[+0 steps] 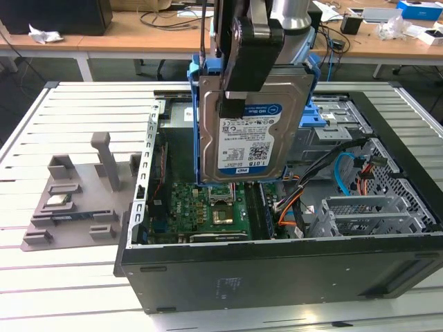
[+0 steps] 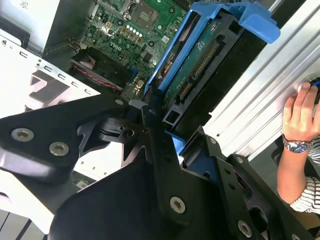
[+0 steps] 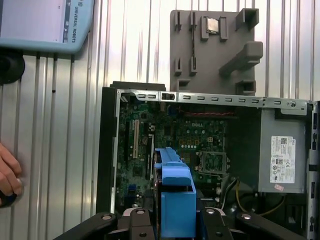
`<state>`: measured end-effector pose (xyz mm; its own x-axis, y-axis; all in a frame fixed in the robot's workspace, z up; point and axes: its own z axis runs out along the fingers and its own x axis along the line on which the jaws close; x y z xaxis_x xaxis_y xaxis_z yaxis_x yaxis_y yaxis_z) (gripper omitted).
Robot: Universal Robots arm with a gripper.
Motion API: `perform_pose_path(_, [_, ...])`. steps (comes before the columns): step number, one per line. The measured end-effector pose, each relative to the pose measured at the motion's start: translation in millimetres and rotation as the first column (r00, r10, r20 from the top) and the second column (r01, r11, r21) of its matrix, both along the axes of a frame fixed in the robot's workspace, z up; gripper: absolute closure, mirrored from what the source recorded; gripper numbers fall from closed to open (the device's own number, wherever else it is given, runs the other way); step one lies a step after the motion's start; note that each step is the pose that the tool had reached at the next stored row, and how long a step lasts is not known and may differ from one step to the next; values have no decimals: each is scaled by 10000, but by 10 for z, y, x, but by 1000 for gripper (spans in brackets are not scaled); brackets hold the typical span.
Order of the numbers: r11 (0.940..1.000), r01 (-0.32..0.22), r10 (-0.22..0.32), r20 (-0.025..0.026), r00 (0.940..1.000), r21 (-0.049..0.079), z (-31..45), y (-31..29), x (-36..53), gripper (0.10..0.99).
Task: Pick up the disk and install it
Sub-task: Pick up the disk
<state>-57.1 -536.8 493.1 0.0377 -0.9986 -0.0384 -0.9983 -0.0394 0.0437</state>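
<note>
While the disk (image 1: 256, 138) hung upright over the open computer case (image 1: 277, 273), the gripper (image 1: 232, 100) held it; fingers (image 3: 135, 220) clenched on the disk, blue bracket (image 3: 176, 200) between them | disk above the motherboard (image 1: 208, 207) | grey fixture (image 1: 76, 200) lay on the table (image 1: 41, 283) beside the case | person's hand (image 2: 300, 115) rested on the table

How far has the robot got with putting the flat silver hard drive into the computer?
Picking up looks done: the black gripper is shut on the silver, blue-framed disk, holding it upright above the open black computer case. Installing is left: the disk is seated nowhere inside yet.
</note>
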Motion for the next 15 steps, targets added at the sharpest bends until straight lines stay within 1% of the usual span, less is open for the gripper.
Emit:
perform_pose_path(7, [10000,0,0,0,10000,-6,-54,0,61,718])
perform_pose_path(12, [10000,0,0,-1,10000,-14,-64,0,170,718])
perform_pose_path(15, [10000,0,0,0,10000,-15,-64,0,218,718])
